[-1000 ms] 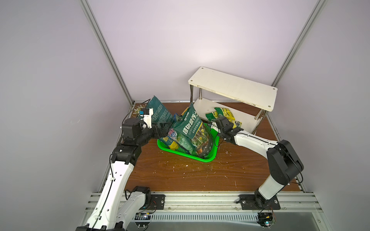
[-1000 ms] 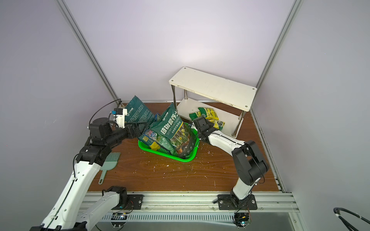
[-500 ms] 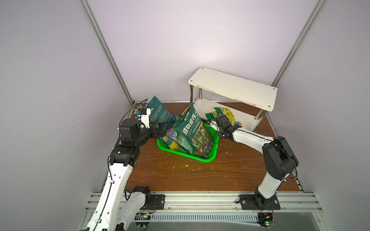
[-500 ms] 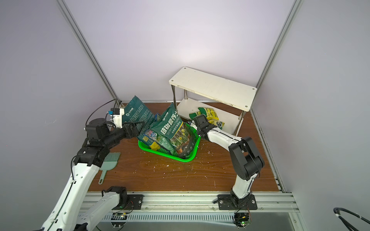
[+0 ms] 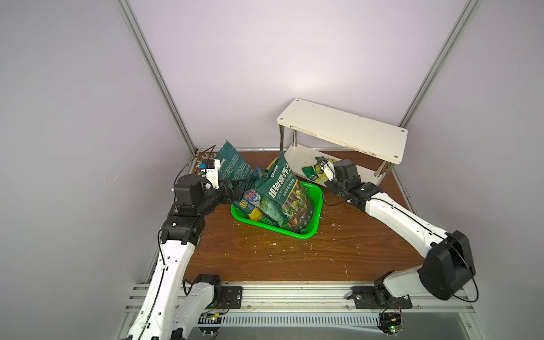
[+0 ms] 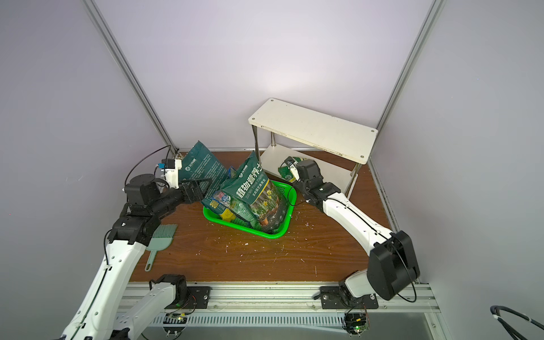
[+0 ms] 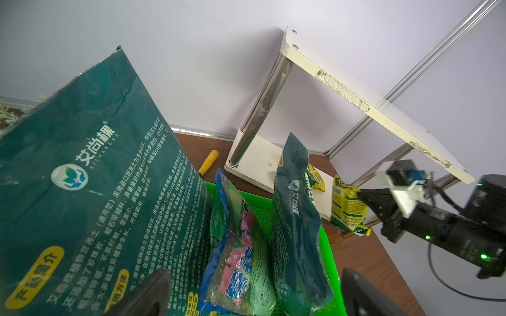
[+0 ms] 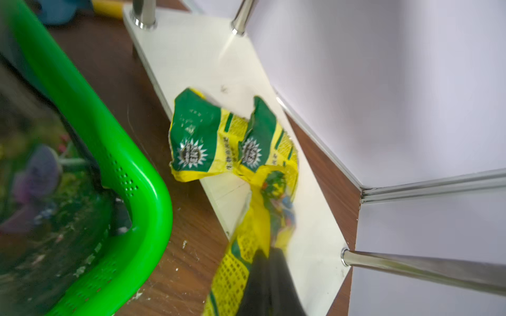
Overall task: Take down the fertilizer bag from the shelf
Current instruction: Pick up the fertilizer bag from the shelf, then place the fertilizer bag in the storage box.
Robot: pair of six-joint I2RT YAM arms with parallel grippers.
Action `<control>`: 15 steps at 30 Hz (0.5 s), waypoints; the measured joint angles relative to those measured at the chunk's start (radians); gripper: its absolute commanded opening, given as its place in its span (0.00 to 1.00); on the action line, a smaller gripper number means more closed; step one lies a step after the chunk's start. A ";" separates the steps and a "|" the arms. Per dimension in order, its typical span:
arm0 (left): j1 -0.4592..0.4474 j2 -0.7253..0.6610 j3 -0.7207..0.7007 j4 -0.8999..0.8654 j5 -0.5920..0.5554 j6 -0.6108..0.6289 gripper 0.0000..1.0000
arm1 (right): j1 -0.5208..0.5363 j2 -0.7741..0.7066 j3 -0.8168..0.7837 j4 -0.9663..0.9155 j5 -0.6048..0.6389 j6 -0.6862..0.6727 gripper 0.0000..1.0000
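The fertilizer bag [image 5: 312,174] [image 8: 219,142] is a crumpled yellow and green pouch lifted off the shelf's lower board, hanging from my right gripper. The shelf [image 5: 344,129] [image 6: 312,129] stands at the back right, its top board bare. My right gripper [image 8: 269,254] [image 5: 326,180] is shut on the bag's near end; the fingers sit pressed together with yellow film around them. My left gripper [image 7: 254,290] [image 6: 203,185] is open beside the green basket [image 5: 312,232], level with the bags in it and holding nothing.
Dark green soil bags [image 5: 282,188] and a smaller clear pouch [image 7: 235,262] stand in the basket; another large bag [image 5: 235,164] leans on its left side. A teal brush [image 6: 160,238] lies under my left arm. A yellow-handled tool [image 7: 208,161] lies behind the basket.
My right gripper has closed on the near end of the fertilizer bag after reaching in at the lower board. My left arm has drawn back slightly to the left, still open.
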 measured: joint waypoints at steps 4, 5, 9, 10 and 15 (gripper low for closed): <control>0.002 0.000 0.000 0.000 0.000 -0.003 1.00 | 0.007 -0.095 0.000 0.000 -0.024 0.100 0.00; 0.002 0.000 -0.001 0.001 0.000 -0.003 0.99 | 0.011 -0.113 0.000 0.000 -0.040 0.117 0.00; 0.006 0.000 -0.004 0.001 0.001 -0.003 1.00 | 0.070 -0.176 -0.020 0.007 -0.064 0.172 0.00; 0.008 0.000 -0.004 0.001 0.002 -0.003 1.00 | 0.095 -0.185 -0.024 0.008 -0.063 0.183 0.00; 0.008 0.000 -0.005 0.001 0.004 -0.005 1.00 | 0.222 -0.204 -0.026 0.028 -0.043 0.233 0.00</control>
